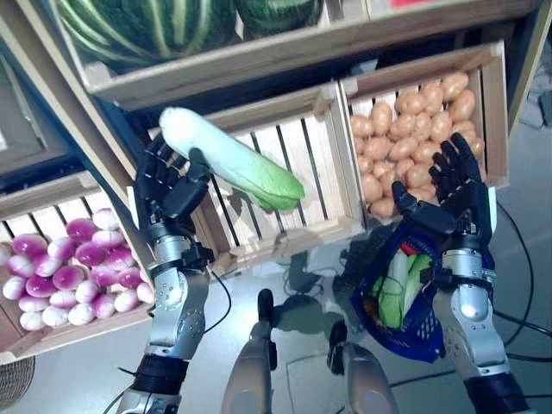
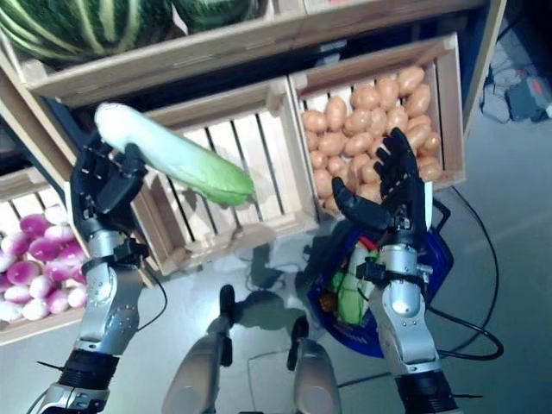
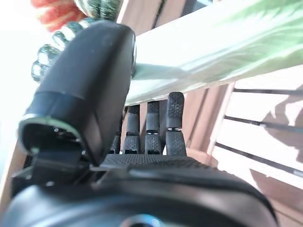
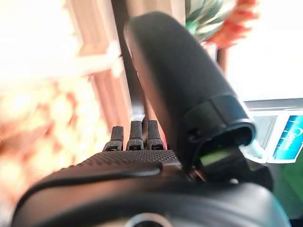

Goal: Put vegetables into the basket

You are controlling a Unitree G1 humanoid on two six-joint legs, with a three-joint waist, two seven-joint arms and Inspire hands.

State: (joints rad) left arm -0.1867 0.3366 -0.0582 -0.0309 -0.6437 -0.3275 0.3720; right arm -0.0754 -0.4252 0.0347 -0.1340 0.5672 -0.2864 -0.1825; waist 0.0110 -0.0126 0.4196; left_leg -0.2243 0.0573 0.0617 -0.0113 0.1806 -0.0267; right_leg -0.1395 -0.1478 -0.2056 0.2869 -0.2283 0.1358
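A long white-and-green cabbage [image 1: 233, 159] is held up in the air before the empty slatted crate [image 1: 297, 155]. My left hand [image 1: 164, 194] is shut on its white end, thumb [image 3: 90, 80] pressed against it and fingers behind. My right hand [image 1: 461, 190] is open with straight fingers, raised in front of the potato crate, and holds nothing. Just below it, by my right forearm, is the blue basket [image 1: 427, 332] with green and white vegetables [image 1: 398, 289] inside.
A crate of potatoes [image 1: 414, 129] stands at the upper right. Striped squashes [image 1: 147, 26] fill the shelf above. Several purple-and-white round vegetables [image 1: 69, 267] lie in a crate at the lower left. Grey floor shows below the crates.
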